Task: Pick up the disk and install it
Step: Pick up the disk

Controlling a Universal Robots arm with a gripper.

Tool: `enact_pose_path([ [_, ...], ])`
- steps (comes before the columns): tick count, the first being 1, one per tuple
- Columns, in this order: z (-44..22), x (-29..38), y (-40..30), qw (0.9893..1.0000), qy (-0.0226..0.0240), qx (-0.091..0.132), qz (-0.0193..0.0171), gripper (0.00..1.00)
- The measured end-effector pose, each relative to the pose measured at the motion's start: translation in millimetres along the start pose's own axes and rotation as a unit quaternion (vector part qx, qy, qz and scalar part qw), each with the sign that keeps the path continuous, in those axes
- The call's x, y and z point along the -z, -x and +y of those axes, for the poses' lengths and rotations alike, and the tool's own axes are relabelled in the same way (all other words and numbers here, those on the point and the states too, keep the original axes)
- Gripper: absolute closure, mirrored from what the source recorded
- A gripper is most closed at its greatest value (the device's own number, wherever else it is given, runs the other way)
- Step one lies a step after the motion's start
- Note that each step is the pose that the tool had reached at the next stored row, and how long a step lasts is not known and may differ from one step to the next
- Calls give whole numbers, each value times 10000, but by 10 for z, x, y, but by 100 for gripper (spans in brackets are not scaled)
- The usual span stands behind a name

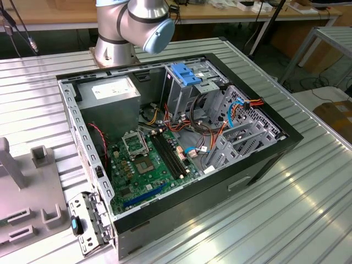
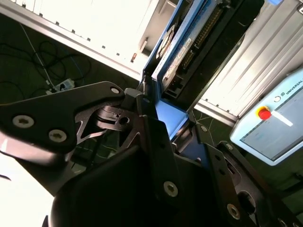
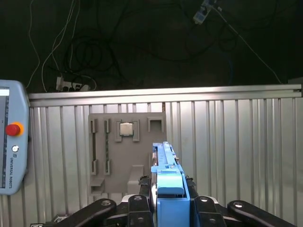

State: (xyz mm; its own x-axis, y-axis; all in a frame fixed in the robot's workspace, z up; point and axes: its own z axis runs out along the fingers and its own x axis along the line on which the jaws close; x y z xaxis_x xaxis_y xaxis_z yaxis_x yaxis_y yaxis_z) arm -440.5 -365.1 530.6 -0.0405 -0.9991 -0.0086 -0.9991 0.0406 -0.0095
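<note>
Claw (image 3: 169,202) clamped on the disk (image 3: 165,158), black fingers (image 2: 150,127) pressed against either side of its bright blue carrier frame in both wrist views. Nothing but those fingers touching the disk.

In the first wrist view, disk held edge-on, well apart from the ribbed metal table (image 3: 236,156) behind it. Past the disk on that table: a grey fixture board (image 3: 125,156) with a square processor chip (image 3: 126,128) seated in it, and near the board a teach pendant (image 3: 12,146) with a red button (image 3: 14,128). Beyond the table's edge, dark floor with tangled cables (image 3: 71,52).

In the second wrist view, grey metal face and pale label of the disk angled away from the claw, pendant close by.

In the exterior view, open computer case (image 1: 181,212) on the ribbed table, taken here as the dial's centre. Arm's base (image 1: 129,27) at eleven o'clock from it. Fixture board at eight o'clock, toward the exterior view's left. Inside the case: power supply (image 1: 110,93) at ten o'clock, tall silver drive cage (image 1: 187,96) topped by a blue latch (image 1: 186,74) at twelve, green motherboard (image 1: 148,170) at seven, blue and orange wiring (image 1: 237,109) at two.
</note>
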Motion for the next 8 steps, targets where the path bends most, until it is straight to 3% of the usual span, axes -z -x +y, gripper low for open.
enact_pose_path([
  [4,-200,-2,8,10000,0,0,0,63],
  [8,-316,-3,13,10000,0,0,0,63],
])
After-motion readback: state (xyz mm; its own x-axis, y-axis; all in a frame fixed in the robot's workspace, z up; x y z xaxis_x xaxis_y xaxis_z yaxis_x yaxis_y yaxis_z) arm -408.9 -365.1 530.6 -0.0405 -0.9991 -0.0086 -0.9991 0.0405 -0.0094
